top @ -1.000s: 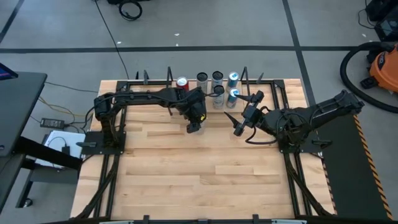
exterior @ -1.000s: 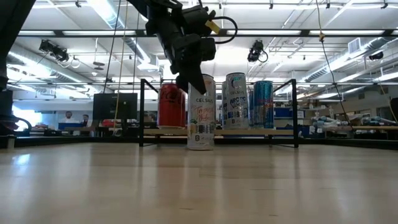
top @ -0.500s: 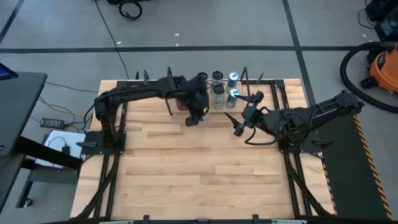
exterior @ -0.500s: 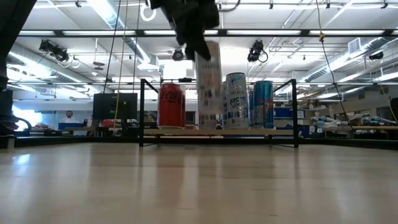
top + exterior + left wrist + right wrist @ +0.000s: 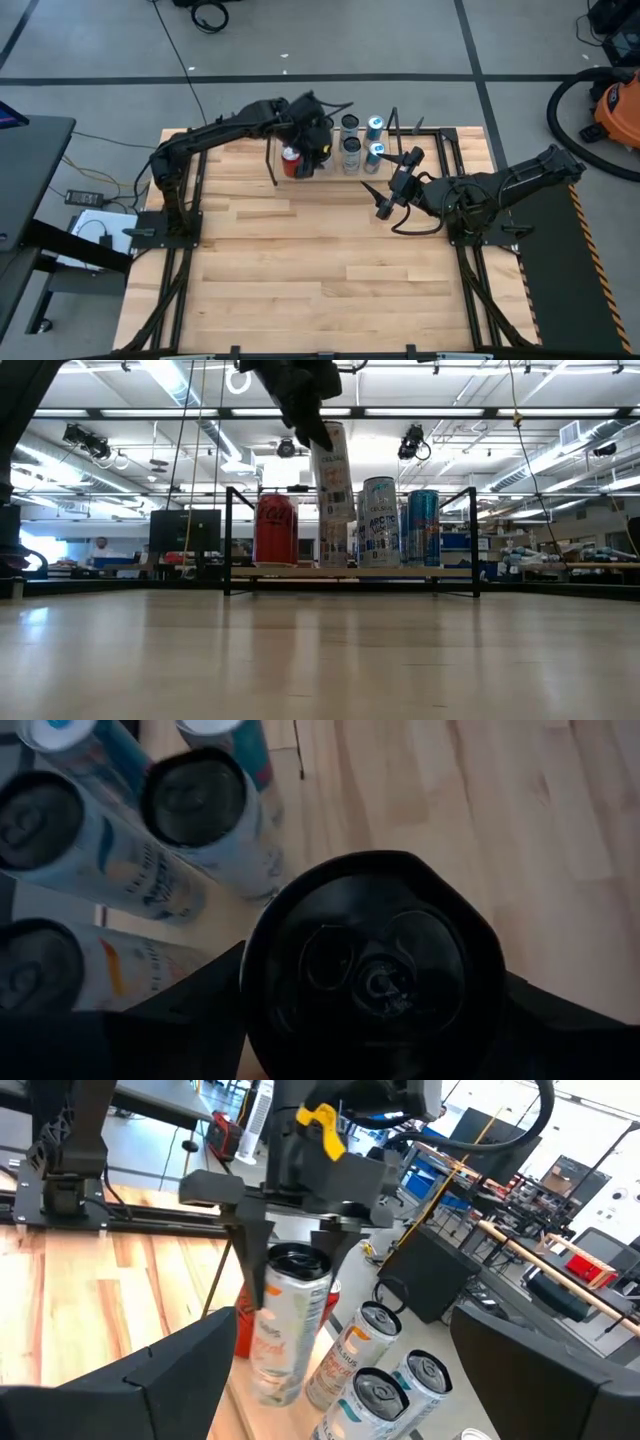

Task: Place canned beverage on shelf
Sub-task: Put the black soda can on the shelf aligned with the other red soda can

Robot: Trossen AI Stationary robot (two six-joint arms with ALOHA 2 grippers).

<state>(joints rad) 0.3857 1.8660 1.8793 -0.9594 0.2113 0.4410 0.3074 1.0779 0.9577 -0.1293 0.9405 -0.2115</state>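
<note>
My left gripper (image 5: 318, 152) is shut on a tall white can (image 5: 335, 500) and holds it over the shelf (image 5: 400, 572), a light-wood platform with a black rod frame (image 5: 228, 540) at each end. The can stands between a red can (image 5: 275, 530) and a silver can (image 5: 380, 522). A blue can (image 5: 423, 527) stands farther right. The right wrist view shows the held can (image 5: 280, 1340) with several cans beside it. My right gripper (image 5: 380, 200) is open and empty above the table, right of the shelf. My left gripper pinches the white can's upper end, just below the rim (image 5: 262, 1285), between its two fingers (image 5: 247, 1270). The fingers come from above and point down. The can hangs below them, slightly tilted, its top toward the red can. I cannot tell whether its bottom touches the platform.
More cans (image 5: 190, 810) stand close around the held can (image 5: 370, 960), in two rows on the shelf. The wood table top (image 5: 320, 270) spreads bare toward its near edge. A black metal frame (image 5: 470, 270) borders the table.
My left gripper has risen and gone toward the table's far edge, to the shelf, with the white can. The can stood on the table in front of the shelf. It is now lifted clear of the table and hangs tilted between the red and silver cans.
</note>
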